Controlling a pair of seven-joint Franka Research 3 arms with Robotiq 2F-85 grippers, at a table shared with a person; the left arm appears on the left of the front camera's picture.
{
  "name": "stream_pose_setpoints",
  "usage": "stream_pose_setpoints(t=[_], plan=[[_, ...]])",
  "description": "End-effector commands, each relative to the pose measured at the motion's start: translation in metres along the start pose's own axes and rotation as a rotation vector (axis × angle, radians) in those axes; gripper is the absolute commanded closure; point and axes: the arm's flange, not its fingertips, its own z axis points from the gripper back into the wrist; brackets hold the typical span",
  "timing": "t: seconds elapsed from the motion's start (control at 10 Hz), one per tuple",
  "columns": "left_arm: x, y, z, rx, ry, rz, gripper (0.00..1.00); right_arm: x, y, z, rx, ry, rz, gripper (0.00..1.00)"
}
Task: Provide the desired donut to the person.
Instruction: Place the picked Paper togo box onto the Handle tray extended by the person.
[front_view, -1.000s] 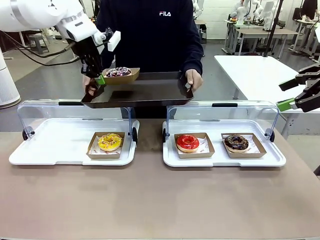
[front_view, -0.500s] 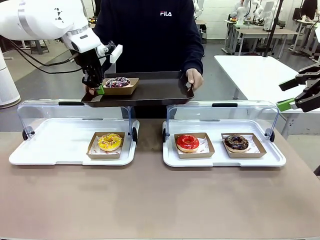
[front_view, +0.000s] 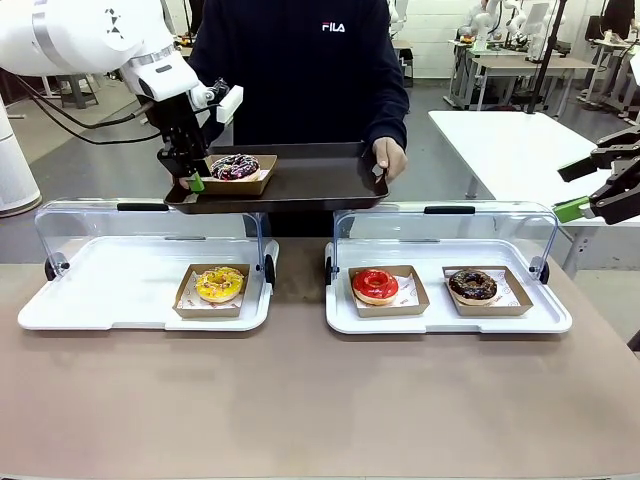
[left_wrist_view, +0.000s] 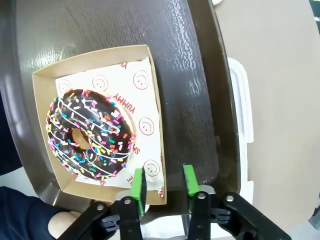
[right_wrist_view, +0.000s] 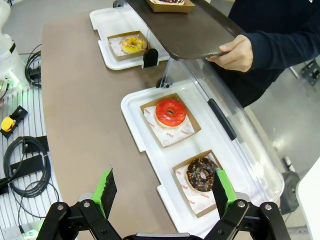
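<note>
Left wrist view: sprinkled choc donut lies in box on tray held by person; L gripper jaws parted astride box rim. R gripper gapes wide above surface.

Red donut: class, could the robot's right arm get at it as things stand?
Probably yes: the red donut lies uncovered, the clear lid raised behind it, and the open right gripper has nothing in between.
</note>
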Motion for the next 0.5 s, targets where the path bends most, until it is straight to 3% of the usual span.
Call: stream_pose_setpoints(t=[0.0,0.4], plan=[[-0.001,-0.002,0.015,-0.014,-0.034,-0.024,0.0,0.0,-0.001,-0.002,0.003,-0.008,0.0,0.0],[-0.008,-0.004,0.027,-0.102,-0.084,-0.018,0.0,0.0,-0.001,-0.002,0.003,-0.008,0.0,0.0]])
